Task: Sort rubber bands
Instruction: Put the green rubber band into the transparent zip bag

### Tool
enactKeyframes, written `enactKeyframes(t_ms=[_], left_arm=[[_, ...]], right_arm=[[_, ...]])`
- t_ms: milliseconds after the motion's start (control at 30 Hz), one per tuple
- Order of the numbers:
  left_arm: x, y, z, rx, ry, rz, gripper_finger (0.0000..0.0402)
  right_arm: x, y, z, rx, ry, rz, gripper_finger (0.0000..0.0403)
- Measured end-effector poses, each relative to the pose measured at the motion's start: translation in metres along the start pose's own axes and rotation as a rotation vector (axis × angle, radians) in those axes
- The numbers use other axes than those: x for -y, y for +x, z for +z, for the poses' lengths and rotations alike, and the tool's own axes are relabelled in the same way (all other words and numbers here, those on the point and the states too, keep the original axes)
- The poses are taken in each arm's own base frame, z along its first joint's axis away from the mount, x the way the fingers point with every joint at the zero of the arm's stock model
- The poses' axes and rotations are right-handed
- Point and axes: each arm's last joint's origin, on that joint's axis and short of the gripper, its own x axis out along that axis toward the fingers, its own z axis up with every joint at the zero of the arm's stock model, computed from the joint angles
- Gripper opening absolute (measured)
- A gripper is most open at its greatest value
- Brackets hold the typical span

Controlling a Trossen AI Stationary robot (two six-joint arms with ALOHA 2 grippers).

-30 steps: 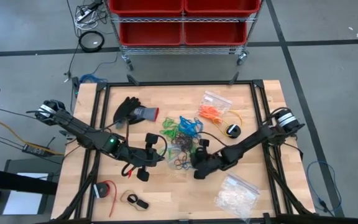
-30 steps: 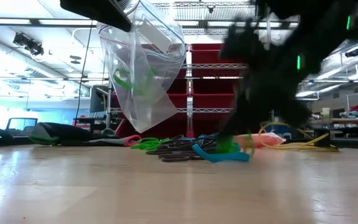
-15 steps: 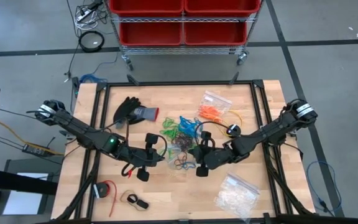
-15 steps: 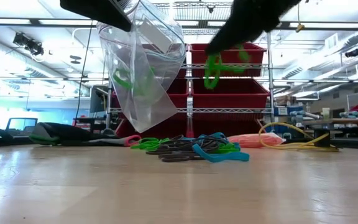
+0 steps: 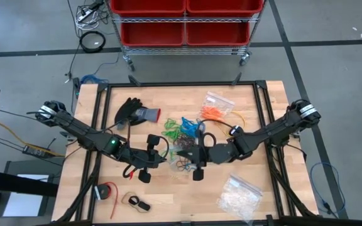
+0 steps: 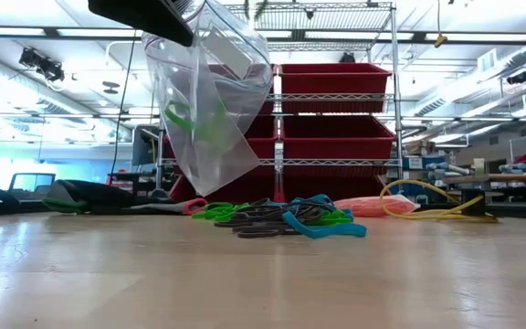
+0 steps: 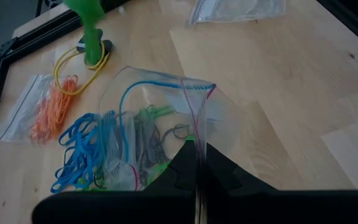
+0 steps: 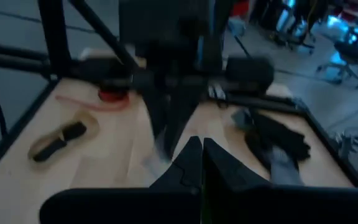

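A pile of blue, green and black rubber bands [image 5: 185,133] lies mid-table, also seen in the low view [image 6: 286,217]. Orange bands sit in a small clear bag [image 5: 213,112]. My left gripper [image 5: 167,152] is shut on a clear plastic bag [image 6: 210,110] that hangs above the table with a green band [image 6: 184,119] inside. My right gripper [image 5: 191,154] is shut and raised just right of that bag. It carries a green rubber band [image 7: 91,31], which dangles beyond the bag's open mouth [image 7: 166,87]. My left gripper pinches the clear bag's mouth rim [image 7: 197,138] between its two fingers, slanting down from the table's left. The bag hangs below the fingers, mouth up, clear of the table. My right gripper holds the green band by its upper end [image 7: 82,9], and the band hangs slack below the fingers, clear of the table. The pinch itself is blurred in its own wrist view.
A black glove [image 5: 134,113] lies at the far left. A yellow cable [image 5: 236,119] lies at the far right, with a bag of whitish pieces [image 5: 237,198] at the near right. A red roll [image 5: 106,191] and a tan strap [image 5: 137,202] lie near left. Red bins [image 5: 184,22] stand beyond the far edge.
My right gripper has risen from the pile with the green band, lifting it clear. It has tipped up toward level and drifted left toward the held bag, leaving the low view at the top. The bag has stayed where it was.
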Motion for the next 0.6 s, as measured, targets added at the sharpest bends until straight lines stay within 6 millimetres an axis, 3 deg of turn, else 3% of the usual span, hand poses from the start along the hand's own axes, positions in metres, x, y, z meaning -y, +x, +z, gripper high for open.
enactKeyframes(t_ms=[133,300,467,600], left_arm=[[0.000,0.000,0.000,0.000,0.000,0.000,0.0015],[0.000,0.000,0.000,-0.001,-0.004,0.000,0.0015],[0.000,0.000,0.000,-0.001,-0.005,0.000,0.0015],[0.000,0.000,0.000,-0.001,-0.006,0.000,0.0015]], right_arm=[[0.009,0.004,0.005,0.002,0.008,0.016,0.0000],[0.010,0.002,-0.007,-0.126,-0.014,-0.042,0.0000],[0.009,-0.016,-0.045,-0.456,0.006,-0.215,0.0000],[0.007,-0.015,-0.074,-0.594,0.212,-0.070,0.0000]])
